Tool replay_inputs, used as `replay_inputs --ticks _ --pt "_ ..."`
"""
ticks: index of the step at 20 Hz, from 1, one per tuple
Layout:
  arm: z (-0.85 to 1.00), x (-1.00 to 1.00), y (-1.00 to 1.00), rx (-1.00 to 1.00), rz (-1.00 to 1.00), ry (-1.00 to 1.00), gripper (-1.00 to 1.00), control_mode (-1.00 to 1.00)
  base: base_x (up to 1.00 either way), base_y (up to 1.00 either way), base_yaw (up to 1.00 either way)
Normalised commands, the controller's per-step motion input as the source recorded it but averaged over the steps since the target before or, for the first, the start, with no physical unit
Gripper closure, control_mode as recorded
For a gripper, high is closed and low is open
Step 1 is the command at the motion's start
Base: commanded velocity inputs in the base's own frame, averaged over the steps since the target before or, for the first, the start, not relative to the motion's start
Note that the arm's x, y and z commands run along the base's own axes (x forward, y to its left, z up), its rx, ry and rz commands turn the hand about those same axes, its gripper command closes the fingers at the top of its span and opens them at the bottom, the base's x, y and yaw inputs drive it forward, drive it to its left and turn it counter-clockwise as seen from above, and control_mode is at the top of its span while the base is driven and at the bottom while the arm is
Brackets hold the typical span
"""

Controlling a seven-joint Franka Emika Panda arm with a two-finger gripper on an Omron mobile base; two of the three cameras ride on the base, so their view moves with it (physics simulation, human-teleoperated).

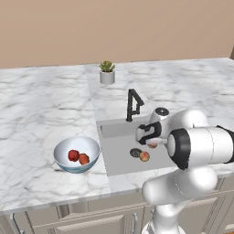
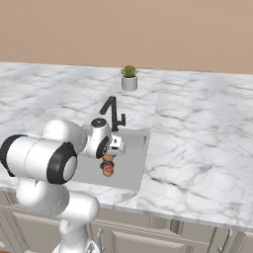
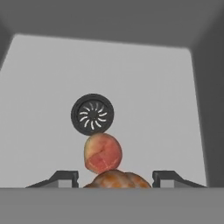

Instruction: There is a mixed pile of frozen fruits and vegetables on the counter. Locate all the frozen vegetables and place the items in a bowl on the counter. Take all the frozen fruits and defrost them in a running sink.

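The sink point(image 1: 119, 157) is already holding one peach-coloured fruit point(image 3: 103, 153) on its floor beside the drain point(image 3: 92, 113), while the bowl point(image 1: 61, 157) is carrying both vegetables point(image 1: 78, 156). The gripper point(image 3: 115, 176) is hanging over the basin with its jaws narrowed on the second fruit point(image 3: 117, 180). That round, hard-looking ball is likely rolling easily, so a hold across its widest middle is probably serving best.

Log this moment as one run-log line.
gripper: shut on second fruit, over sink | first fruit: by drain | bowl: two vegetables
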Motion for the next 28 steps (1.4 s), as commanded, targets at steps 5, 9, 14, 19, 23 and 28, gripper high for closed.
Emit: replay_inputs --ticks 5,9,14,19,23,28 --pt "-0.22 0.08 -0.16 0.00 -0.01 0.00 1.00 -1.00 0.00 0.00 0.00" --pt "-0.18 0.05 -0.04 -0.01 0.00 -0.01 1.00 -1.00 0.00 0.00 0.00" --pt "-0.27 0.13 0.00 -0.03 0.00 0.00 1.00 -1.00 0.00 0.00 0.00" --pt "-0.30 0.11 0.00 -0.03 0.00 0.00 1.00 -1.00 0.00 0.00 0.00" --pt "-0.31 0.08 -0.03 -0.03 0.00 0.00 1.00 -1.00 0.00 0.00 0.00" --pt "-0.23 0.00 0.00 -0.01 0.00 -0.01 -1.00 -1.00 0.00 0.00 0.00"
